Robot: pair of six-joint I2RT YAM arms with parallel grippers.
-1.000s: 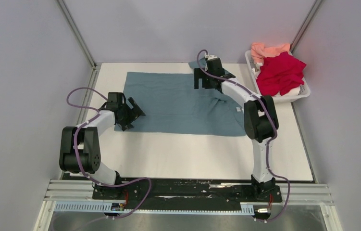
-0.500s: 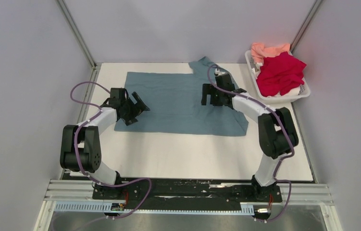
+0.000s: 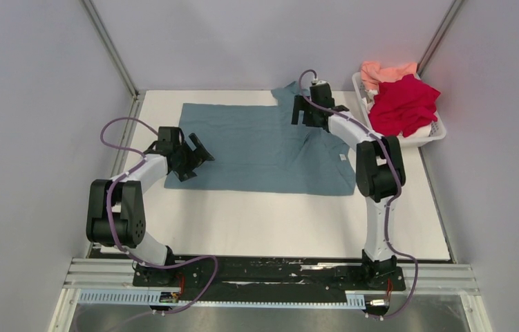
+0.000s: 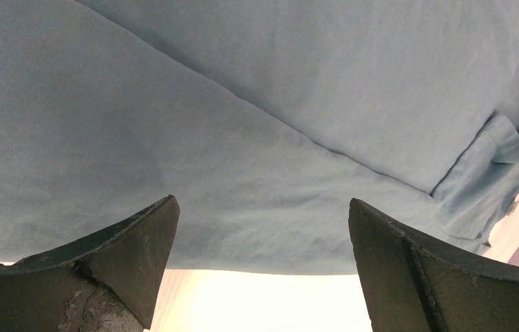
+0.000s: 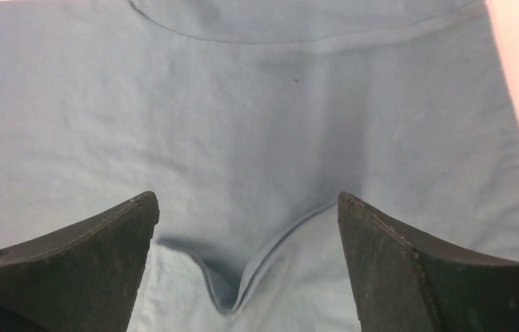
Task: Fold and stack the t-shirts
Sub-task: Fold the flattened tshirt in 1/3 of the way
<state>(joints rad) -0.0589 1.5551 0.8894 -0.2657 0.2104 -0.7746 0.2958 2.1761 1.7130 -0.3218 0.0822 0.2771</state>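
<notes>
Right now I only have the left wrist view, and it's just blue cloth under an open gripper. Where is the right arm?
Observer: The right gripper hangs open over the far right part of the teal t-shirt, which lies spread on the table.
Operator: Are any other shirts out on the table?
Observer: No. The red t-shirt and the pink t-shirt are heaped in the white basket at the far right corner.
Operator: And where on the shirt is my left gripper?
Observer: From above, the left gripper is over the shirt's left edge, toward its near corner, holding nothing.
</notes>
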